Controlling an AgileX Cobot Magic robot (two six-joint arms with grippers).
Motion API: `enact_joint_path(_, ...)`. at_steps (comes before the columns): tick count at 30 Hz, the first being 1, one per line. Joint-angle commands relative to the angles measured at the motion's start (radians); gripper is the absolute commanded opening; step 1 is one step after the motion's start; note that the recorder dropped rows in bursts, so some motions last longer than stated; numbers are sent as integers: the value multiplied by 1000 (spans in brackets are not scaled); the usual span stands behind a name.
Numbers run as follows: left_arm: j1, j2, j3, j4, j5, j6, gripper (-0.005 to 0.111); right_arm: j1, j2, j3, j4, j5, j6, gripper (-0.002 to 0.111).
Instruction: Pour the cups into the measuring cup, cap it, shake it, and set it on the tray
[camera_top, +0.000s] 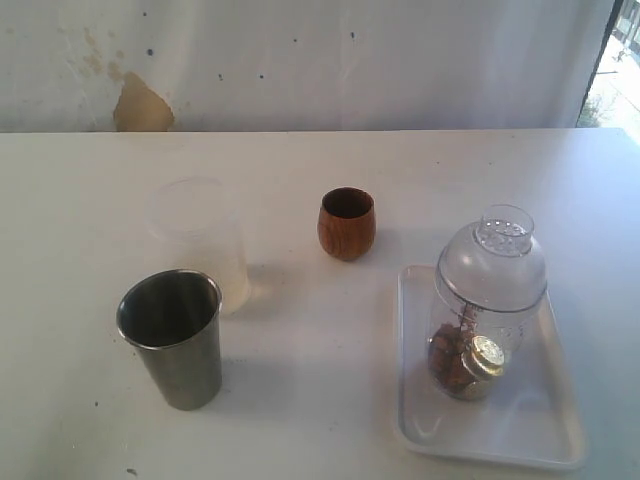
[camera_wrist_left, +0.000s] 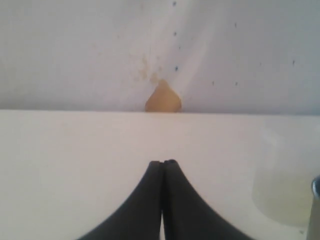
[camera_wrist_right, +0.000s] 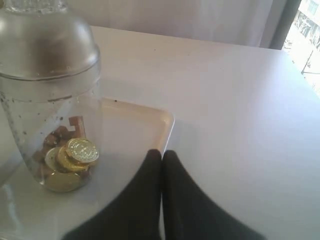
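Note:
The clear measuring cup stands upright on the white tray at the right, with a domed clear cap on it. Gold coins and brown bits lie in its bottom. The brown wooden cup stands mid-table and the steel tumbler at the front left, both upright. Neither arm shows in the exterior view. My left gripper is shut and holds nothing, over bare table. My right gripper is shut and empty, just beside the tray's rim and apart from the measuring cup.
A frosted plastic cup stands behind the steel tumbler, and its side shows in the left wrist view. A white wall with a tan patch rises behind the table. A bright window is at the far right.

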Motion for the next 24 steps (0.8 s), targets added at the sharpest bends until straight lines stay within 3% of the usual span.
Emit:
enact_joint_path(1,33,-5,4,-3,80,45,0,-3,0,5,-4,-3,-1,0)
enact_joint_path(24,54,-5,4,-3,80,45,0,-3,0,5,-4,-3,-1,0)
